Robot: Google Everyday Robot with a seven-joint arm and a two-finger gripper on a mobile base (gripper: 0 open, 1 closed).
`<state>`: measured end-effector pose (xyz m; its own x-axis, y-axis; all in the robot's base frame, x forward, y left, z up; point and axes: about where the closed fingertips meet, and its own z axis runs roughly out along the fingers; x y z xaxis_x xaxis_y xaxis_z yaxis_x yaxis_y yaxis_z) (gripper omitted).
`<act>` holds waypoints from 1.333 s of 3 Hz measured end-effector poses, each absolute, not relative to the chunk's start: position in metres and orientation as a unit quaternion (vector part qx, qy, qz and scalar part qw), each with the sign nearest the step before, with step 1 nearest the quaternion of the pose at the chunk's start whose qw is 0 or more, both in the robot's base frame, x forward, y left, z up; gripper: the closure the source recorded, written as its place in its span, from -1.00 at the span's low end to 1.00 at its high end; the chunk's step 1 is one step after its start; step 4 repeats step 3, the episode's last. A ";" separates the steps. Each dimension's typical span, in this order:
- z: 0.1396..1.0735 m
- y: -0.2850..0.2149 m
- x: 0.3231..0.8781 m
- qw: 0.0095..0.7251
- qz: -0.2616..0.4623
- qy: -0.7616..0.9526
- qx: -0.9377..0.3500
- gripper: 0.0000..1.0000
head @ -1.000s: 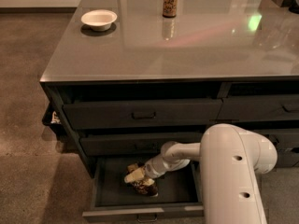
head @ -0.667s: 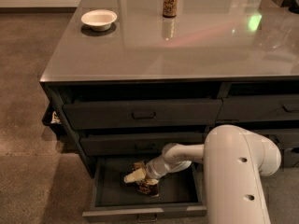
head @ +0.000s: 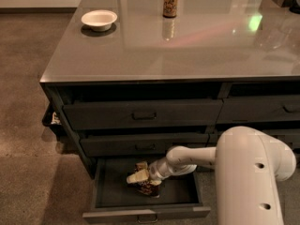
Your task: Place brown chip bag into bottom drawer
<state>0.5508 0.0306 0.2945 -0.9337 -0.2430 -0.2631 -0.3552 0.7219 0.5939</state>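
The bottom drawer (head: 110, 198) of the left column is pulled open toward me. The brown chip bag (head: 139, 176), pale tan with dark brown panels, lies inside it near the middle. My gripper (head: 151, 176) reaches down into the drawer from the right, at the end of a white arm, and sits right against the bag. The gripper's tips show above the bag.
A white bowl (head: 99, 19) and a brown soda can (head: 170, 1) stand on the grey counter top (head: 187, 46). Two shut drawers (head: 143, 115) sit above the open one. My white arm's large link (head: 248, 182) fills the lower right.
The arm and bag have shifted very slightly inside the open drawer; the rest is unchanged.
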 end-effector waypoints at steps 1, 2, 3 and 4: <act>0.318 0.020 0.551 0.117 0.331 0.922 -0.163 -1.00; 0.344 0.014 0.549 0.144 0.314 0.922 -0.174 -1.00; 0.344 0.014 0.549 0.144 0.314 0.922 -0.174 -1.00; 0.344 0.014 0.549 0.144 0.314 0.922 -0.174 -1.00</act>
